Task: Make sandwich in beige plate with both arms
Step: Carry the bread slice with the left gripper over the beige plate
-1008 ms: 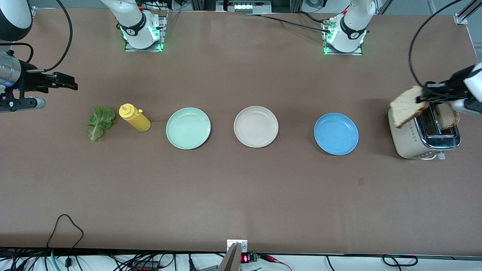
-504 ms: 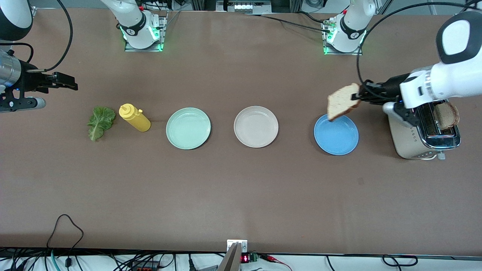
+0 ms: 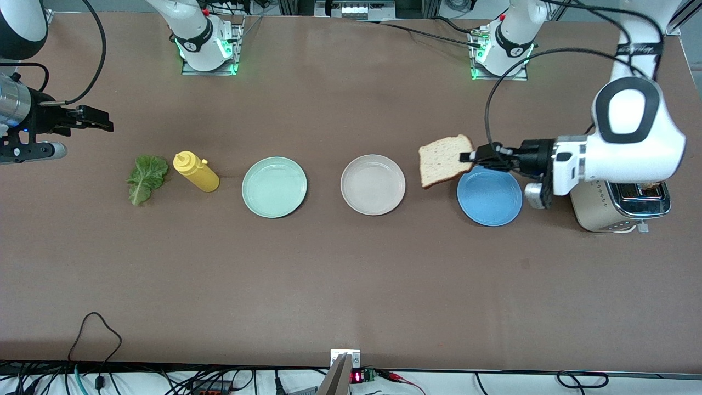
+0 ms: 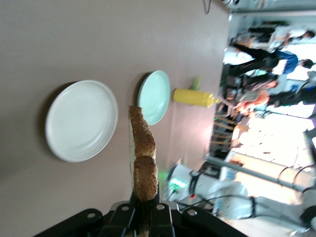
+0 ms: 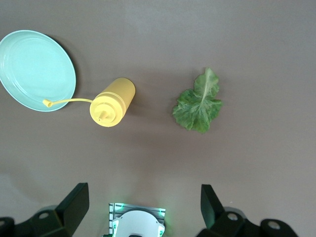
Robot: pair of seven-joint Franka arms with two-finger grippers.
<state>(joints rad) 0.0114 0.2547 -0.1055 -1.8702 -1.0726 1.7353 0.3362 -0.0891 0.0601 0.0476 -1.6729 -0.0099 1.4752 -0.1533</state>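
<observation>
1. Beige plate (image 3: pixel 373 184) sits empty mid-table, between mint green plate (image 3: pixel 274 187) and blue plate (image 3: pixel 490 196).
2. Left gripper (image 3: pixel 470 156) clamps toast slice (image 3: pixel 442 160), held between blue and beige plates.
3. Right gripper (image 3: pixel 104 122), jaws wide apart, waits above lettuce leaf (image 3: pixel 145 178) and mustard bottle (image 3: pixel 196 171).

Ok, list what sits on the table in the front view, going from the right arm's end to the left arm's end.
lettuce leaf → mustard bottle → mint green plate → beige plate → blue plate → toaster
</observation>
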